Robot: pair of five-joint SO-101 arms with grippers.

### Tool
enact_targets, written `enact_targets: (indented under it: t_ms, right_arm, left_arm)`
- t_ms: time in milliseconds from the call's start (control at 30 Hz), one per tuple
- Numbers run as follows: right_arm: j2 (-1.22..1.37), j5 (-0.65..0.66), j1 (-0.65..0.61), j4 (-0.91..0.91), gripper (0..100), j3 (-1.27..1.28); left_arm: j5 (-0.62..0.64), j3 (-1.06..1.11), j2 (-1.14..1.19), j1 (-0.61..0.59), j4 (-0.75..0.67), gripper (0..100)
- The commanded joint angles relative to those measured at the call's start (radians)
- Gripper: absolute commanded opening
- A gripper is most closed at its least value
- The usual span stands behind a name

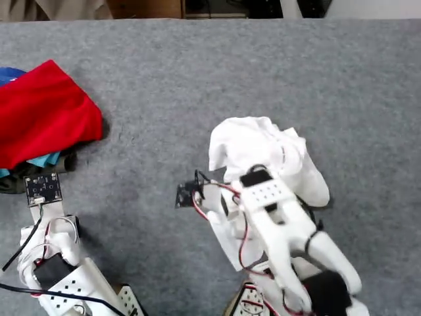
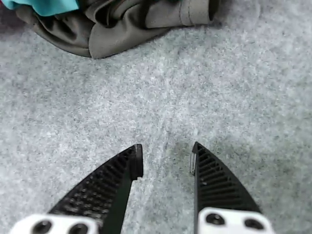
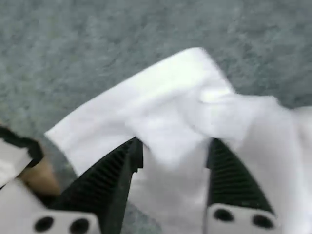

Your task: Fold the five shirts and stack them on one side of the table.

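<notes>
- white shirt [image 1: 263, 148]: lay crumpled at table's [image 1: 197, 72] 5 o'clock; red shirt [image 1: 46, 112] topped the stack at 9 o'clock.
- right gripper [image 3: 175, 146]: fingers apart, straddling a fold; closing risked pinching several layers.
- left gripper [image 2: 166, 146]: fingers apart, holding nothing.

The counter [image 1: 197, 79], covered in a grey felt-like fabric, is stretching across nearly the whole high view. Past its far edge a narrow strip of room is showing. Beige cloth [image 1: 59, 8] is lying at one end, a brown wooden panel [image 1: 145, 8] is standing beside it, and a white surface [image 1: 368, 8] is sitting at the other end.
</notes>
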Motion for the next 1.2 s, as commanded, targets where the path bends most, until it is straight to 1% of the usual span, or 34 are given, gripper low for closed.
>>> enact_targets:
  t_ms: [0, 267, 433, 533, 600, 667, 733, 800, 933, 1100, 1167]
  right_arm:
    - [0.097, -0.037, -0.01, -0.057, 1.2, -0.145]
    - [0.367, -0.061, -0.001, -0.064, 1.7, -0.498]
    - [0.562, -0.138, 0.045, -0.063, 1.9, -0.73]
    - [0.639, -0.166, 0.045, -0.002, 2.3, -0.846]
    - [0.664, -0.189, 0.041, 0.063, 7.0, -0.906]
    - [0.657, -0.201, 0.035, 0.115, 16.9, -0.949]
    - [0.636, -0.183, 0.035, 0.167, 28.2, -0.981]
    - [0.604, -0.153, 0.03, 0.227, 36.2, -1.0]
    - [0.489, -0.098, 0.013, 0.359, 37.5, -1.023]
    - [0.369, -0.095, 0.008, 0.367, 37.5, -1.03]
    - [0.344, -0.095, -0.021, 0.381, 37.5, -1.02]
  left_arm:
    - [0.012, 0.014, -0.004, -0.012, -0.018, 17]
    - [0.012, 0.014, -0.004, -0.012, -0.018, 17]
    - [0.012, 0.014, -0.004, -0.012, -0.018, 17]
    - [0.012, 0.014, -0.004, -0.012, -0.018, 17]
    - [0.012, 0.014, -0.004, -0.012, -0.018, 17]
    - [0.012, 0.014, -0.004, -0.012, -0.018, 17]
    - [0.012, 0.014, -0.004, -0.012, -0.018, 17]
    - [0.014, 0.014, -0.004, -0.012, -0.018, 17]
    - [0.015, 0.014, -0.004, -0.014, -0.018, 17]
    - [0.015, 0.014, -0.004, -0.014, -0.018, 17]
    - [0.015, 0.014, -0.004, -0.014, -0.018, 17]
